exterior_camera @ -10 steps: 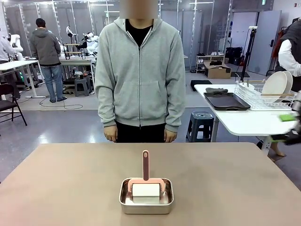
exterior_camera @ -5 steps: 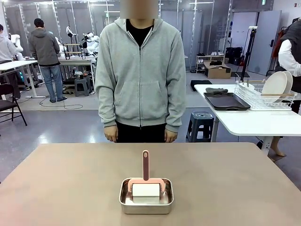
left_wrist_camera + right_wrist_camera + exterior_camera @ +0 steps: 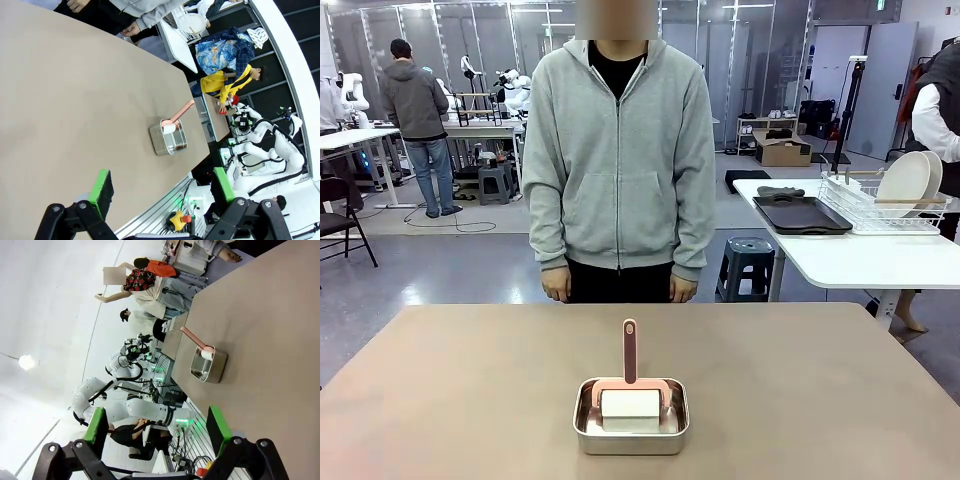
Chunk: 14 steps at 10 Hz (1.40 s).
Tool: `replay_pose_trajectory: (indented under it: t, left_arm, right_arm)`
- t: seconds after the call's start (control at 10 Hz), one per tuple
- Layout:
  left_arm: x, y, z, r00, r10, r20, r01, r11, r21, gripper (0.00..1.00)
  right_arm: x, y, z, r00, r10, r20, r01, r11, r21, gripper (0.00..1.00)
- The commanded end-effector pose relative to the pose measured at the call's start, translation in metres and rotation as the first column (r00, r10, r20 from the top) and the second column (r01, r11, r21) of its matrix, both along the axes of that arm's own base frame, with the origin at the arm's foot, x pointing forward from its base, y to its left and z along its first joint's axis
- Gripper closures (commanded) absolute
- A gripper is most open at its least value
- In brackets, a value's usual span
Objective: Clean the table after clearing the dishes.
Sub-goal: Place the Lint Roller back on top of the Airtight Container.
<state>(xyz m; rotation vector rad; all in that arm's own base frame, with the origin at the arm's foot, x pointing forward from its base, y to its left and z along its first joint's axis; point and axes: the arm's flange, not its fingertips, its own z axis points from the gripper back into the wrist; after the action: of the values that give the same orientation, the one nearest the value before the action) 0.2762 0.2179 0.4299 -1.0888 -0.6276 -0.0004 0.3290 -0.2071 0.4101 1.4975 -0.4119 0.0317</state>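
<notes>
The tan table point(image 3: 460, 400) carries a small steel pan point(image 3: 631, 441) near its front middle. In the pan lies a white roller with a pink handle point(image 3: 629, 352) that points toward the person. The dishes, white plates point(image 3: 903, 181), stand upright in a wire rack on the white side table, beside dark trays point(image 3: 802, 214). My left gripper point(image 3: 162, 186) hangs open above the table point(image 3: 70, 100), well short of the pan point(image 3: 174, 146). My right gripper point(image 3: 156, 424) is open too, high over the table point(image 3: 270, 335), with the pan point(image 3: 212, 371) farther off.
A person in a grey hoodie point(image 3: 620, 150) stands at the far edge, hands down at their sides. The white side table point(image 3: 850, 260) with the wire rack point(image 3: 880, 212) stands at the back right, with a stool point(image 3: 748, 262) by it. Other people stand at benches farther back.
A blurred green-padded gripper at the right edge of the front view a second ago has left the picture. The pan, roller and person have not moved.
</notes>
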Motion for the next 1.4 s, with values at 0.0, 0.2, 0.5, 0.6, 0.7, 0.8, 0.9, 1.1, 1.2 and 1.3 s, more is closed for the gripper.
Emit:
replay_pose_trajectory:
  t: [0.0,0.2,0.5,0.6,0.7,0.8,0.9,1.1,1.2,1.3]
  left_arm:
    - [-0.0033,0.002,0.0011,1.0,-0.005,0.01,0.005,1.0,-0.008,0.0]
    - [-0.0033,0.002,0.0011,1.0,-0.005,0.01,0.005,1.0,-0.008,0.0]
    - [-0.0033,0.002,0.0011,1.0,-0.005,0.01,0.005,1.0,-0.008,0.0]
    - [-0.0033,0.002,0.0011,1.0,-0.005,0.01,0.005,1.0,-0.008,0.0]
    - [-0.0033,0.002,0.0011,1.0,-0.005,0.01,0.005,1.0,-0.008,0.0]
    - [-0.0033,0.002,0.0011,1.0,-0.005,0.01,0.005,1.0,-0.008,0.0]
    - [-0.0033,0.002,0.0011,1.0,-0.005,0.01,0.005,1.0,-0.008,0.0]
    - [-0.0033,0.002,0.0011,1.0,-0.005,0.01,0.005,1.0,-0.008,0.0]
    - [-0.0033,0.002,0.0011,1.0,-0.005,0.01,0.005,1.0,-0.008,0.0]
    - [-0.0033,0.002,0.0011,1.0,-0.005,0.01,0.005,1.0,-0.008,0.0]
  right_arm:
    - [-0.0021,-0.0021,0.0014,1.0,0.0,0.002,0.0,1.0,-0.003,0.0]
    - [-0.0021,-0.0021,0.0014,1.0,0.0,0.002,0.0,1.0,-0.003,0.0]
    - [-0.0021,-0.0021,0.0014,1.0,0.0,0.002,0.0,1.0,-0.003,0.0]
    - [-0.0021,-0.0021,0.0014,1.0,0.0,0.002,0.0,1.0,-0.003,0.0]
    - [-0.0021,-0.0021,0.0014,1.0,0.0,0.002,0.0,1.0,-0.003,0.0]
    - [-0.0021,-0.0021,0.0014,1.0,0.0,0.002,0.0,1.0,-0.003,0.0]
    - [-0.0021,-0.0021,0.0014,1.0,0.0,0.002,0.0,1.0,-0.003,0.0]
    - [-0.0021,-0.0021,0.0014,1.0,0.0,0.002,0.0,1.0,-0.003,0.0]
    - [-0.0021,-0.0021,0.0014,1.0,0.0,0.002,0.0,1.0,-0.003,0.0]
    - [-0.0021,-0.0021,0.0014,1.0,0.0,0.002,0.0,1.0,-0.003,0.0]
